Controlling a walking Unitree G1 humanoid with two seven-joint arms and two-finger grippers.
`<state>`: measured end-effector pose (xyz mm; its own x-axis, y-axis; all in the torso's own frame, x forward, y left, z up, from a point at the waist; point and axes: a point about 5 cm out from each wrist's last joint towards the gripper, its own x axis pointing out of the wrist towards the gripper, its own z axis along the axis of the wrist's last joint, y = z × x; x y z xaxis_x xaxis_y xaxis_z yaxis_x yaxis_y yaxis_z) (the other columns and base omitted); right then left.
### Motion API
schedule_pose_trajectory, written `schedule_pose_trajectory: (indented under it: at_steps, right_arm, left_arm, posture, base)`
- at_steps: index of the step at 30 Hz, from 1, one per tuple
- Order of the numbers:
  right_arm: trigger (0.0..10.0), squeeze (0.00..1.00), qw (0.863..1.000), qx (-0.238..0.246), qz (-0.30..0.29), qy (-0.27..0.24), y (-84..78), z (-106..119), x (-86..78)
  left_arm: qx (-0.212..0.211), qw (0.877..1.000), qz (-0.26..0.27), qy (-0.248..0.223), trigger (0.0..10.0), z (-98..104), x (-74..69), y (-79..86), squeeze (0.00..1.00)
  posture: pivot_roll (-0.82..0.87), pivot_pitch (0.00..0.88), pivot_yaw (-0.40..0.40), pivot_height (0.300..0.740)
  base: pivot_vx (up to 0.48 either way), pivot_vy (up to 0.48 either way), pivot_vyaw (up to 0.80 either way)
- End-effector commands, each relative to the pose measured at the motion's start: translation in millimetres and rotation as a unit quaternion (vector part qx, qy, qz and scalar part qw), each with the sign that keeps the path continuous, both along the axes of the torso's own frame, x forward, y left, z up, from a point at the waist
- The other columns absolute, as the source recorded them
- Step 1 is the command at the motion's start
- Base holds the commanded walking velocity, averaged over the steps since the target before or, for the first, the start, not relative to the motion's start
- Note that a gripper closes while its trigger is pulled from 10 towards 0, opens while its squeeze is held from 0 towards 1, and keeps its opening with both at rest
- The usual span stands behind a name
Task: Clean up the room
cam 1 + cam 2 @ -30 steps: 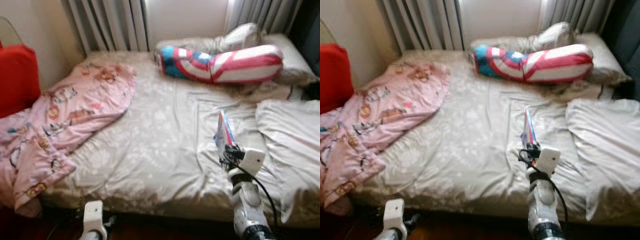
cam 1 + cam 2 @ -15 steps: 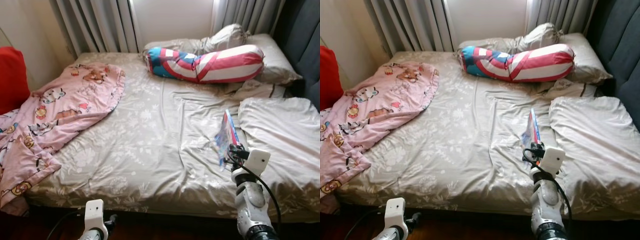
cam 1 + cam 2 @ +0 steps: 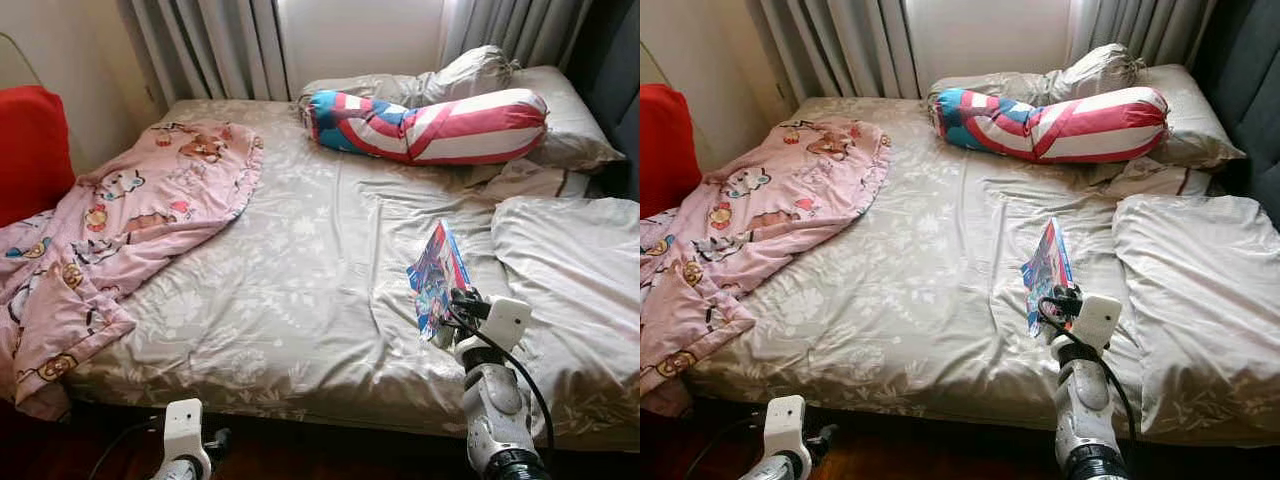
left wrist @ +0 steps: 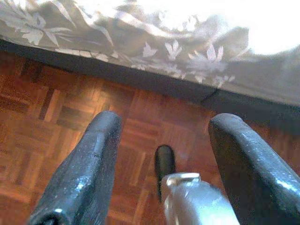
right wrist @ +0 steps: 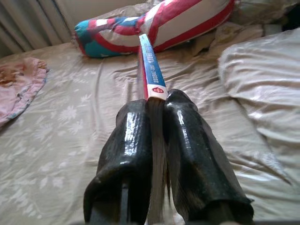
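Note:
My right gripper (image 3: 447, 306) is shut on a thin colourful book (image 3: 436, 277), held upright on its edge over the near right part of the bed (image 3: 300, 270). In the right wrist view the book's blue and red spine (image 5: 150, 72) sticks out between the two black fingers (image 5: 129, 154). A pink cartoon-print blanket (image 3: 120, 230) lies crumpled over the bed's left side and hangs off the corner. My left gripper (image 4: 161, 159) hangs open low over the wooden floor (image 4: 51, 122) by the bed's front edge.
A red, white and blue bolster (image 3: 430, 125) and beige pillows (image 3: 560, 110) lie at the head of the bed. A folded beige duvet (image 3: 570, 270) covers the right side. A red chair (image 3: 30, 150) stands at the left, curtains (image 3: 210, 45) behind.
The view has swung slightly between frames. The book in my right gripper has turned, so more of its colourful cover faces the camera; it was edge-on before.

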<state>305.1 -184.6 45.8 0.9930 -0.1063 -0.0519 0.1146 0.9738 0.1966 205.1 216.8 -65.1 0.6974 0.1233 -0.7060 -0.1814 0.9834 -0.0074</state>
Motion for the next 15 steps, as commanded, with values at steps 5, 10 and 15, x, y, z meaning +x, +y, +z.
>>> schedule_pose_trajectory:
  at_steps: [5, 10, 15]
  right_arm:
    - [10.0, 0.00, 1.000, -0.008, 0.000, -0.021, -0.9, 8.9, 4.2]
    - [10.0, 0.00, 1.000, -0.009, 0.000, -0.022, -0.1, 9.1, 4.1]
    - [10.0, 0.00, 1.000, -0.009, 0.000, -0.024, 0.2, 9.6, 4.2]
  left_arm:
    - [0.000, 1.000, 0.002, 0.008, 10.0, -1.6, -3.3, 2.3, 0.00]
    - [0.000, 1.000, 0.004, 0.010, 10.0, -2.4, -4.2, 1.7, 0.00]
    - [0.000, 1.000, 0.003, 0.012, 10.0, -3.0, -4.7, 0.7, 0.00]
  posture:
    - [0.00, 0.065, 0.048, 0.740]
    - [0.00, 0.065, 0.048, 0.740]
    - [0.00, 0.066, 0.048, 0.740]
  base:
    - [0.268, 0.000, -0.47]
    - [0.278, 0.000, 0.00]
    - [0.278, 0.000, 0.00]
